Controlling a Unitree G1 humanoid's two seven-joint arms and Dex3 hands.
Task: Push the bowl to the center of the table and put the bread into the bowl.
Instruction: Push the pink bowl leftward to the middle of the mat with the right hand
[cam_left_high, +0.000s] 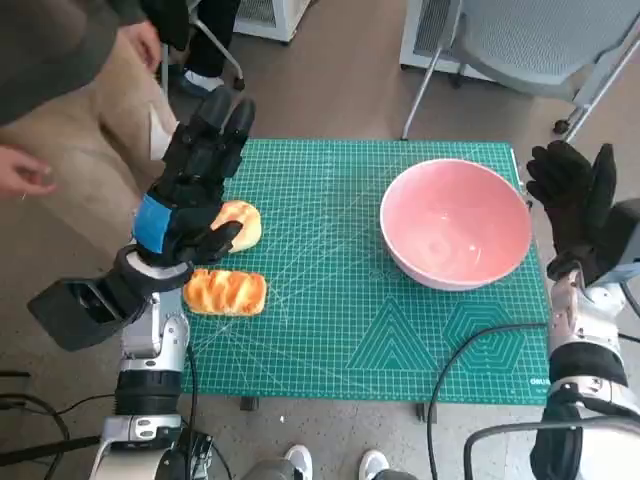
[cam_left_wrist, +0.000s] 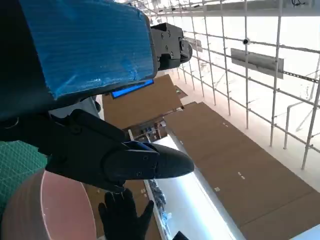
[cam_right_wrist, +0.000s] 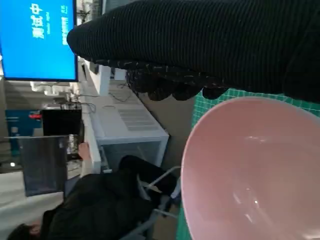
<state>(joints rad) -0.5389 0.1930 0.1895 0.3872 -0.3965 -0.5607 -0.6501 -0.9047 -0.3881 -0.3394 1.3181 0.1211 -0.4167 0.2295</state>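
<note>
The pink bowl (cam_left_high: 455, 222) stands on the right part of the green mat (cam_left_high: 340, 330). My gloved right hand (cam_left_high: 577, 207) is upright just beside the bowl's right rim, fingers apart, holding nothing. The right wrist view shows the bowl (cam_right_wrist: 255, 170) close under the glove (cam_right_wrist: 200, 45). Two golden bread pieces lie at the mat's left: one (cam_left_high: 243, 222) partly under my left hand (cam_left_high: 195, 185), the other (cam_left_high: 225, 292) nearer me. The left hand's fingers stretch out above the mat, thumb by the farther bread, gripping nothing. The left wrist view shows its fingers (cam_left_wrist: 125, 160) and the bowl's rim (cam_left_wrist: 50, 210).
A person (cam_left_high: 60, 110) stands at the table's far left corner, and another person (cam_right_wrist: 100, 210) sits farther off in the room. A grey chair (cam_left_high: 540, 40) stands behind the table's right. A black cable (cam_left_high: 470, 345) crosses the mat's near right corner.
</note>
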